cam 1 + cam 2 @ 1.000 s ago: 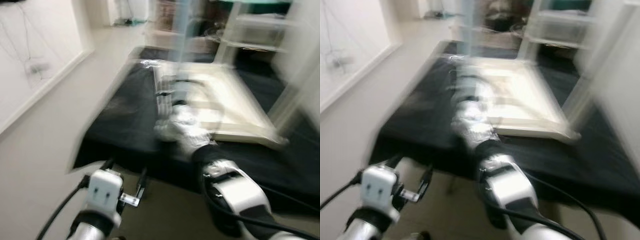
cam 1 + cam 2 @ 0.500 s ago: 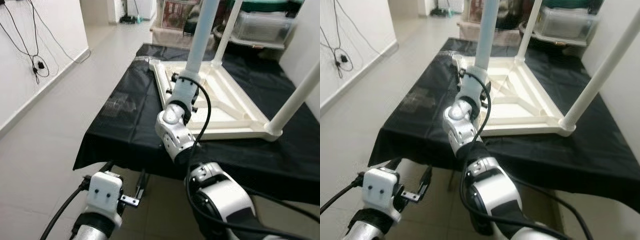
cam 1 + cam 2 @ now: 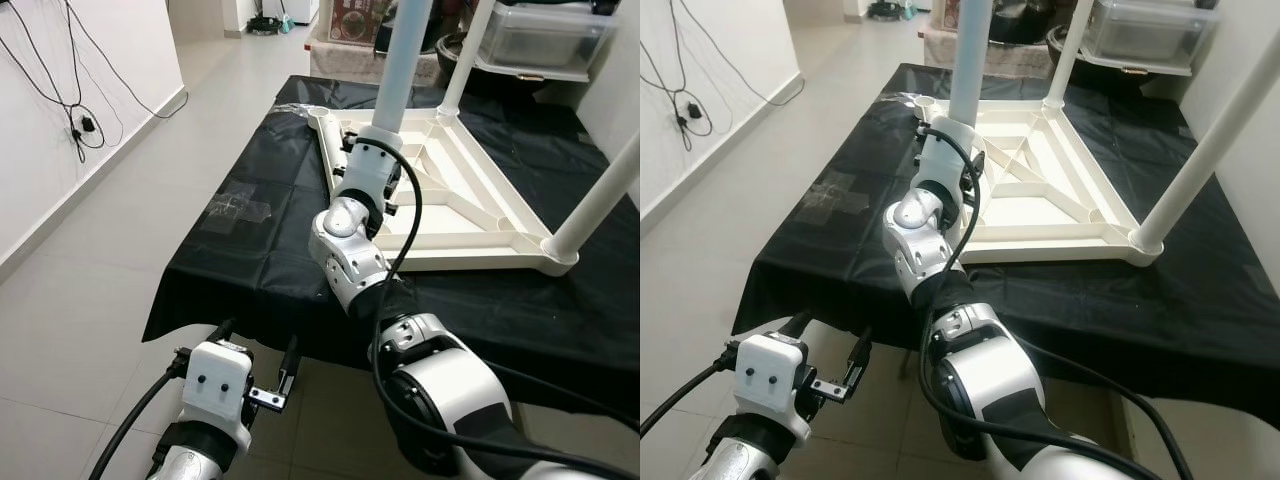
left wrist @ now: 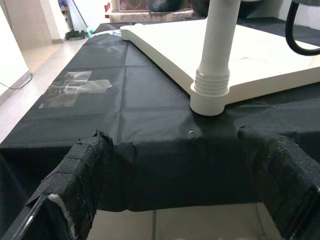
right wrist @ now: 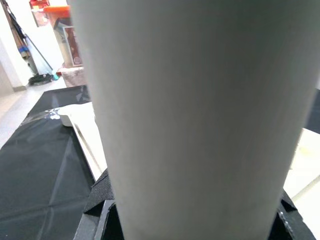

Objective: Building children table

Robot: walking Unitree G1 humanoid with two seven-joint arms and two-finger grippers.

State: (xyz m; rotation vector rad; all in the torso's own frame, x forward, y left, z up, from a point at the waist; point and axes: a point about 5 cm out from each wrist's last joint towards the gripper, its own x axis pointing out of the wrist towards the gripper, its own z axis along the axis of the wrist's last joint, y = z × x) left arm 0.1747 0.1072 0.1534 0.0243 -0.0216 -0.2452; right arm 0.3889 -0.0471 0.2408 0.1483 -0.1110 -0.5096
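Upside down on a black plastic-sheet-covered table (image 3: 260, 250): a white plastic children's tabletop (image 3: 450, 190) with ribbed underside, round white legs rising from its corners. Nearest leg (image 3: 402, 62) clamped by the right gripper (image 3: 366, 172) — black fingers pinching the white tube on both sides, low on its length, silver arm reaching in over the front edge of the sheet. Close against the tube in the right wrist view, black pads (image 5: 97, 200) pressed to it at either side. Another leg (image 3: 598, 205) slanting up at the right front corner, a third (image 3: 462, 55) at the far corner.

In front of the table's front edge, the left gripper (image 3: 255, 365) — fingers spread apart, holding nothing, tape-wrapped tips (image 4: 85, 170) aimed toward the table. Patch of clear tape (image 3: 238, 210) stuck on the sheet to the left of the tabletop.

Beyond the table, a translucent plastic storage bin (image 3: 545, 32) on a shelf; contents too unclear to tell. Pale tiled floor (image 3: 120, 250) wide open along the left, white wall with dangling black cables (image 3: 70, 100) at its edge.
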